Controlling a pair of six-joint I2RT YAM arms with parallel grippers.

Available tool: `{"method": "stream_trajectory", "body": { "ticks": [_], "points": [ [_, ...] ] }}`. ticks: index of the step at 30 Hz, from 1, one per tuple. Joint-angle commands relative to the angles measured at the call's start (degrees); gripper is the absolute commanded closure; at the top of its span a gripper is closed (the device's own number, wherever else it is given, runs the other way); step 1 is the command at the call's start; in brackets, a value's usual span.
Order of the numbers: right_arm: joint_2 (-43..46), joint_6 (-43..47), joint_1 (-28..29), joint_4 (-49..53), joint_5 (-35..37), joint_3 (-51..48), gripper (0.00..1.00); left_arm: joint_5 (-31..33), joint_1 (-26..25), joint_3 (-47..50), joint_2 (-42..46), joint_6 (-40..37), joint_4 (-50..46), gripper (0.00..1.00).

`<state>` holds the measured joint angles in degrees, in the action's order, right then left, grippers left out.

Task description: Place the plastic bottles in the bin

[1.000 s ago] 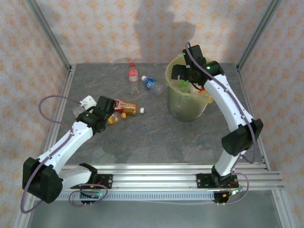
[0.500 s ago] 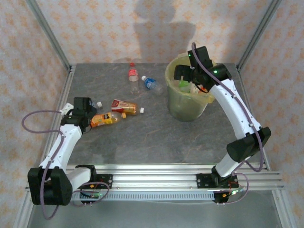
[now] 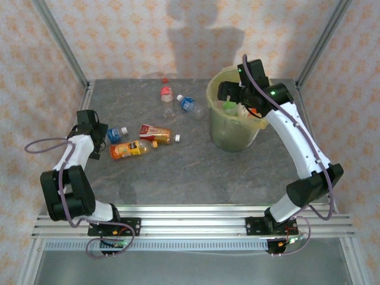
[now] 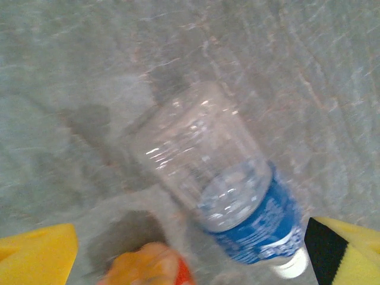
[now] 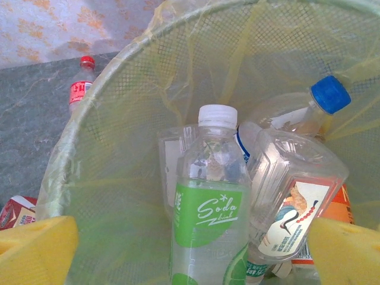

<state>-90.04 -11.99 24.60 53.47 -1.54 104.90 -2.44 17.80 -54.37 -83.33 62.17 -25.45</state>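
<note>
Top view: the left gripper (image 3: 100,129) is swinging out to the left edge beside the blue-label bottle (image 3: 116,134). The right gripper (image 3: 228,93) is still hovering open over the bin (image 3: 215,127), upper right. Left wrist: open, empty fingers (image 4: 35,255) are straddling the blue-label bottle (image 4: 237,196), probably the next pick. Right wrist: open fingers (image 5: 35,249) are framing bottles (image 5: 208,225) already lying inside the bin (image 5: 89,119)

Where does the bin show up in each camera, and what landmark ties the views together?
Top external: the bin stands right of centre, at the far side.
Right wrist: the bin seen from above, rim curving lower left to top.
Left wrist: faces a blue-label bottle lying on the table.
Shared landmark: the red-capped bottle, left of the bin in both those views.
</note>
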Motion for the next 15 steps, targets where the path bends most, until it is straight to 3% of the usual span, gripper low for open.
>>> {"method": "stream_trajectory", "body": {
  "ticks": [1, 15],
  "points": [
    [1.8, 0.4, 0.5, -1.4, -0.2, -1.3, 0.01, -0.2, 0.7, -3.7, -3.8, 4.4, 2.0, 0.00],
    [0.6, 0.7, 0.5, -2.1, -0.3, -1.1, 0.01, 0.3, 0.8, -11.4, -17.1, 8.3, 0.4, 0.00]
  ]
}}
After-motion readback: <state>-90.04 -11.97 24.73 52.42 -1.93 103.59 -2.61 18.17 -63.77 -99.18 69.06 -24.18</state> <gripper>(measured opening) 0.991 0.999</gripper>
